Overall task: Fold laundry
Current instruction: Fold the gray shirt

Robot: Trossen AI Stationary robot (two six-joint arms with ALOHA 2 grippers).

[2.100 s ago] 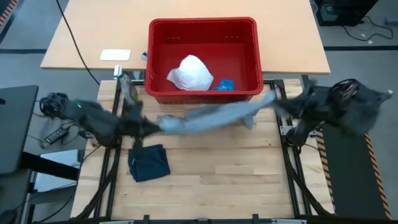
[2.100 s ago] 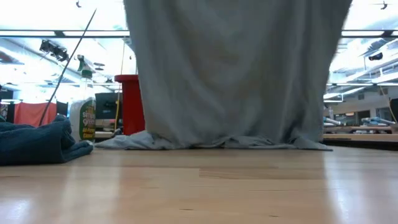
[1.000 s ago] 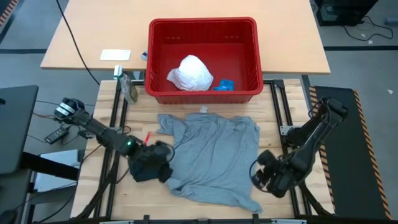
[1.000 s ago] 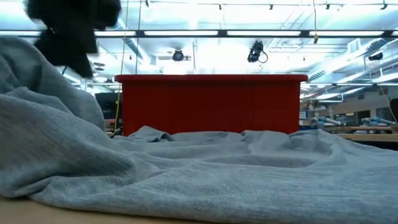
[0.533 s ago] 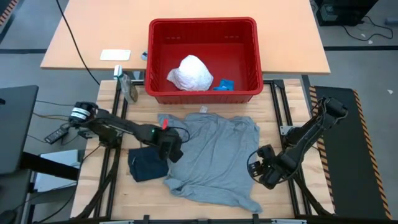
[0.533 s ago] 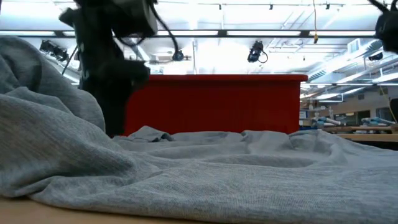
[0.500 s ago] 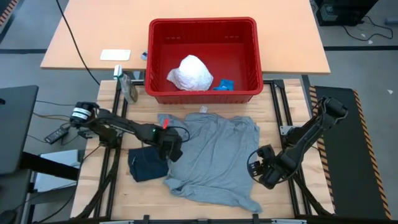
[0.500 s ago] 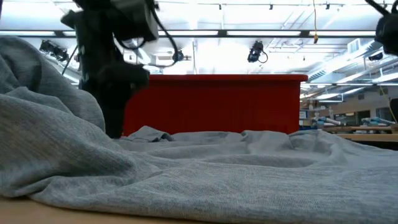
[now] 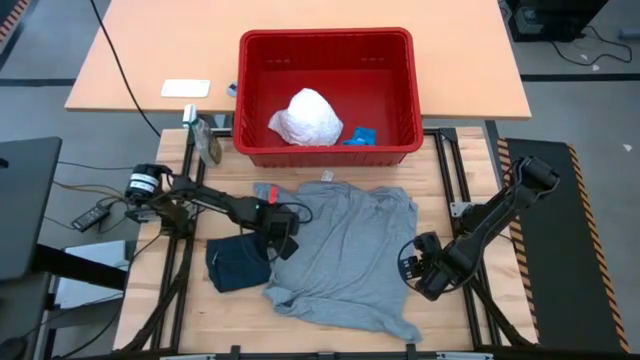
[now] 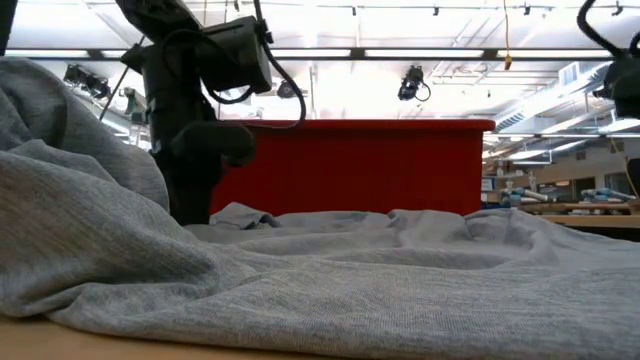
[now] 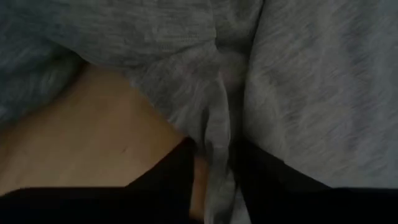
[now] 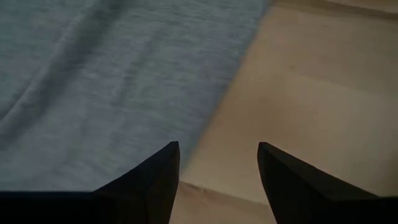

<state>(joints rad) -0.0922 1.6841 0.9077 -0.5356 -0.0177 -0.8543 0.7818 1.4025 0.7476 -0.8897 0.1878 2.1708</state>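
Two of my grippers flank the grey T-shirt [image 9: 345, 255], which lies spread below the red basket [image 9: 327, 42]. My left gripper [image 9: 280, 240] sits at the shirt's left edge, fingers closing around a fold of grey cloth [image 11: 217, 143]. My right gripper [image 12: 217, 171] hovers spread just off its right edge. A folded navy cloth [image 9: 238, 263] crowds the left side; a white bundle [image 9: 306, 116] waits in the basket.
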